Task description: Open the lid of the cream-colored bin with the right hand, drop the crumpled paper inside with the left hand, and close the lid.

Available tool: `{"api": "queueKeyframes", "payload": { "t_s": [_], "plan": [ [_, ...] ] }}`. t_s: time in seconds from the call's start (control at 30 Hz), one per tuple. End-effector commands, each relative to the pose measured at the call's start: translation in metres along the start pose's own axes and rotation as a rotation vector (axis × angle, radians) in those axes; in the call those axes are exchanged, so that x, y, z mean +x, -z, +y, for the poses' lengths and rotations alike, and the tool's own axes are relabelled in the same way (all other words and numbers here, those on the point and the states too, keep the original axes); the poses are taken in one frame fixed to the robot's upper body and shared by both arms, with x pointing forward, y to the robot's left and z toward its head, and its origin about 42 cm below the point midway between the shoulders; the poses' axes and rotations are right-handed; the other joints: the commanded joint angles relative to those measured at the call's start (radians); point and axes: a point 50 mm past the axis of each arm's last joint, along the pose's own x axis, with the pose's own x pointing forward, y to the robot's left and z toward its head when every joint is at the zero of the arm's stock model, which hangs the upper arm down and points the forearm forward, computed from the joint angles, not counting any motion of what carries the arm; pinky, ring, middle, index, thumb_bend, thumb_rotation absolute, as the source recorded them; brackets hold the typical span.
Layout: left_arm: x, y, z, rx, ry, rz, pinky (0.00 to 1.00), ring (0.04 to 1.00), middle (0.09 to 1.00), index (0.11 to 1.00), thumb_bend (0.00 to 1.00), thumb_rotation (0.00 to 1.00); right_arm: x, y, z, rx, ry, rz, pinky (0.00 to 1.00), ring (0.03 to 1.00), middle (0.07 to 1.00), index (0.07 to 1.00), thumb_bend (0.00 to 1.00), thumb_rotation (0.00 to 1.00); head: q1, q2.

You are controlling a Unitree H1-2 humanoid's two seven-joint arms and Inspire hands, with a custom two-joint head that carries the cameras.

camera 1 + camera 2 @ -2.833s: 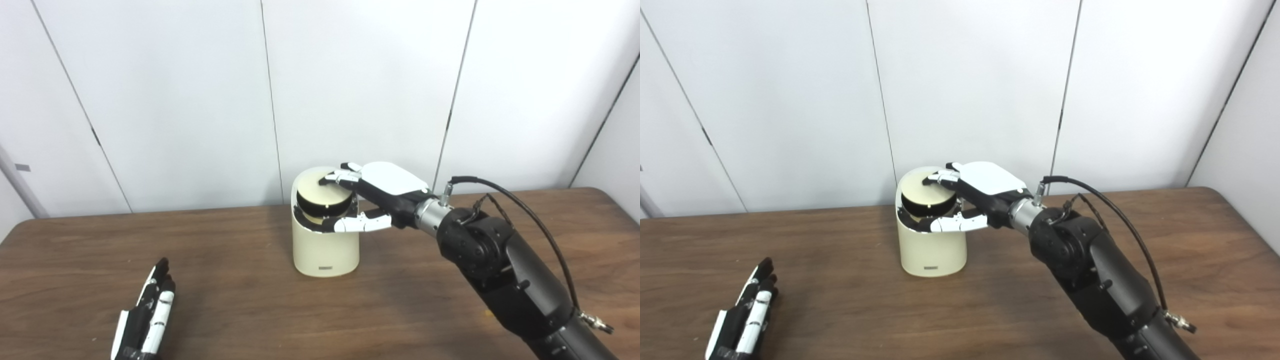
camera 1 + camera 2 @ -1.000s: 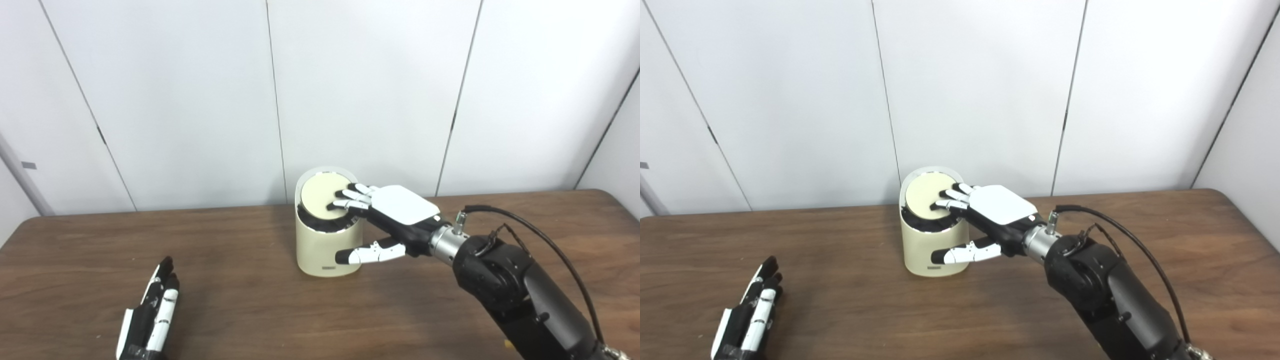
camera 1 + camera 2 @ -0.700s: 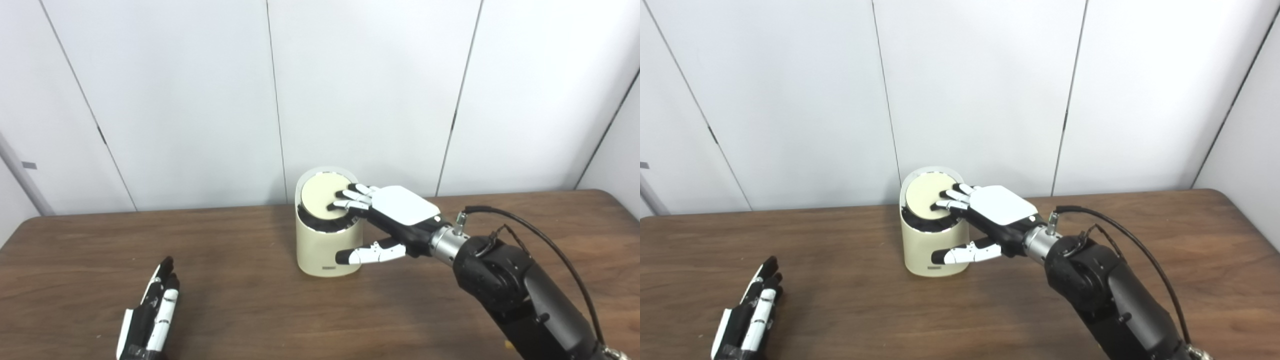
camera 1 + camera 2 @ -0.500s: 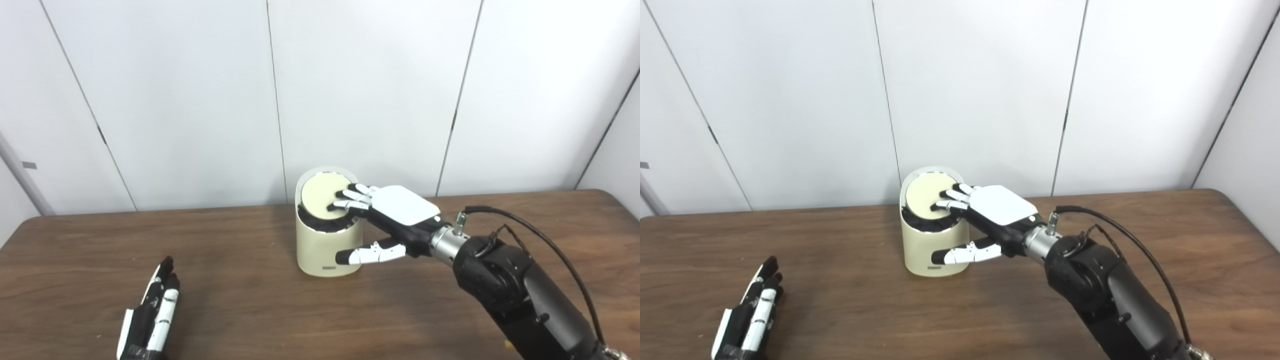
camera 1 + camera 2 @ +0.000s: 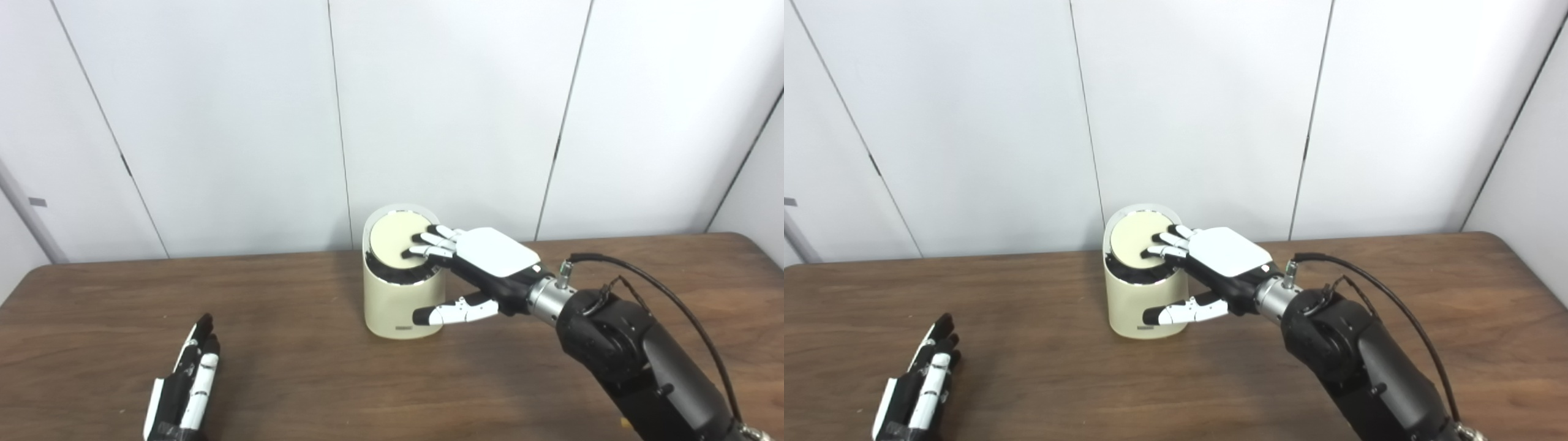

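Left eye view shows the cream-colored bin (image 5: 398, 300) upright mid-table (image 5: 294, 367), long axis vertical, lid (image 5: 395, 240) facing up. Right hand (image 5: 484, 263) spread, holding nothing, fingertips (image 5: 413, 251) on lid. Left hand (image 5: 184, 389) flat, empty.

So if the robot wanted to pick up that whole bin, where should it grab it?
Probably around the smooth round wall of the bin, about halfway up, coming in from the right side where the right hand already is. The bin stands upright and shows no handle, so fingers behind and thumb in front would likely wrap it. The lid on top looks like a poor place to grab.
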Motion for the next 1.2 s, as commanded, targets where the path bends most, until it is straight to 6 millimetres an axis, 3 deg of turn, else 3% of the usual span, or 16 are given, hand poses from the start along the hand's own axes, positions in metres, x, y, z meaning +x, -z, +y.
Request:
{"api": "queueKeyframes", "payload": {
  "t_s": [0.0,0.37,0.57,0.73,0.93,1.17],
  "plan": [
    [-0.007,0.008,-0.004,-0.015,0.006,0.012,1.00,1.000,0.999,0.977,0.53,0.68,0.002,-0.001,-0.023,-0.019,0.061,-0.011,0.98,1.000,0.963,0.889,0.60,1.00,0.000,0.001],
    [-0.007,0.010,-0.004,-0.020,-0.001,0.023,1.00,0.993,0.990,0.969,0.53,0.67,-0.006,-0.010,-0.053,0.005,0.145,-0.006,0.98,1.000,0.969,0.896,0.60,1.00,-0.002,-0.001],
    [-0.007,0.010,-0.004,-0.020,0.002,0.022,1.00,0.994,0.995,0.973,0.51,0.67,-0.015,-0.008,-0.060,0.008,0.173,0.012,0.96,1.000,0.962,0.890,0.59,1.00,-0.003,0.000],
    [-0.007,0.010,-0.003,-0.011,0.002,0.022,1.00,0.994,0.993,0.974,0.50,0.68,-0.026,-0.001,-0.058,0.058,0.178,0.048,0.98,1.000,0.963,0.900,0.58,1.00,-0.007,0.002],
    [-0.008,0.009,-0.001,-0.011,0.007,0.022,1.00,0.997,0.996,0.980,0.50,0.68,-0.042,0.011,-0.048,0.129,0.188,0.097,0.92,1.000,0.973,0.906,0.60,1.00,-0.012,0.008],
    [-0.008,0.008,0.001,-0.003,0.003,0.023,1.00,0.993,0.991,0.974,0.51,0.68,-0.058,0.023,-0.032,0.208,0.220,0.154,0.85,0.995,0.967,0.898,0.52,1.00,-0.013,0.016]
  ]
}}
